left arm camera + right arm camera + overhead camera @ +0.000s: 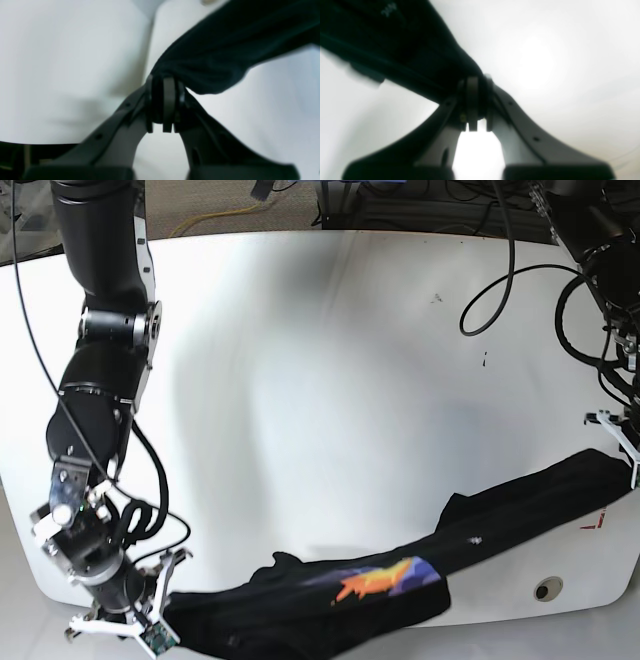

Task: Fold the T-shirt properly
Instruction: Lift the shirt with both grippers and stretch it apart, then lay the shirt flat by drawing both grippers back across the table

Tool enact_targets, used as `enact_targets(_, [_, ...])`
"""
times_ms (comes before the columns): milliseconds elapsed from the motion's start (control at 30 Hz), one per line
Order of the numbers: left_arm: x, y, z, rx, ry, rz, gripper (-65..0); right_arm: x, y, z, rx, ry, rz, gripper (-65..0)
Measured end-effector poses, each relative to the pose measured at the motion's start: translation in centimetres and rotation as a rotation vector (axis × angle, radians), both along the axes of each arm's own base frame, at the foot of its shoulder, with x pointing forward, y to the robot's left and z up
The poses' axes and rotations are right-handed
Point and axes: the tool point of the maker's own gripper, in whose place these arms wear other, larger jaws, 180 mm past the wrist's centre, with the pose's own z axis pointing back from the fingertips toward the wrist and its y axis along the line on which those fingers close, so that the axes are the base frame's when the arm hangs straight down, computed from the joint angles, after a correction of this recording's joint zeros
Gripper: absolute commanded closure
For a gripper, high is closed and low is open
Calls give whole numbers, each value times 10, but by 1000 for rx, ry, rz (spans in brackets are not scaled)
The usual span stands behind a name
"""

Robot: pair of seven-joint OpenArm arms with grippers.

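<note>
The black T-shirt hangs stretched in a long, bunched band along the table's front edge, with its orange and purple print facing up near the middle. My left gripper at the right side is shut on one end of the cloth; the left wrist view shows its fingertips pinching the T-shirt. At the front left corner my right gripper is shut on the other end, and the right wrist view shows the T-shirt clamped between its fingertips.
The white table spreads behind the shirt. A round hole sits near the front right edge, with a small red mark close by. Black cables loop over the back right corner.
</note>
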Motion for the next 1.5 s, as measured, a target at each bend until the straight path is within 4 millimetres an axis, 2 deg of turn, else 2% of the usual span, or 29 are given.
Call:
enact_targets(167, [-27,-14,-69,-61,125,-55,0,-33,-6,-96,111,192,-24,0])
enact_targets(300, [-55,-17,-119,-103,201,-86,0,-73,-11,-164,221,333,-45,0])
enact_targets(400, [-78,-17,-156,-153,267,-96,0,-103,-13,-205,265,434,-56,0])
enact_targets(533, [-111,-11,-195,-195,351,-83,0,-142,-9,-245,340,539,-56,0])
enact_targets(600, [-123,-7,-203,-193,386,-87,0,-157,-9,-254,400,560,-60,0])
enact_targets(667, [-130,-3,-205,-183,399,-97,0,-174,-18,-266,431,592,-95,0])
enact_targets(767, [-134,-3,-207,-186,407,-103,0,-194,-27,-276,467,625,-123,0])
enact_targets(933, [-144,-4,-211,-189,423,-106,0,-223,-29,-291,533,670,-145,-5])
enact_targets(1000, [-145,-3,-211,-188,423,-105,0,-235,-32,-297,540,692,-156,-36])
enact_targets(1100, [-145,-3,-211,-188,425,-103,0,-250,-31,-294,534,710,-148,-193])
enact_targets(1200, [-145,-3,-211,-187,424,-100,0,-251,-26,-274,522,664,-116,-384])
enact_targets(1267, [-145,-3,-211,-185,424,-97,0,-249,-16,-255,540,614,-71,-480])
enact_targets(1333, [-145,-3,-211,-183,425,-97,0,-247,-7,-242,549,596,-37,-518])
enact_targets(1500, [-146,-3,-212,-181,429,-96,0,-244,0,-236,557,633,-13,-479])
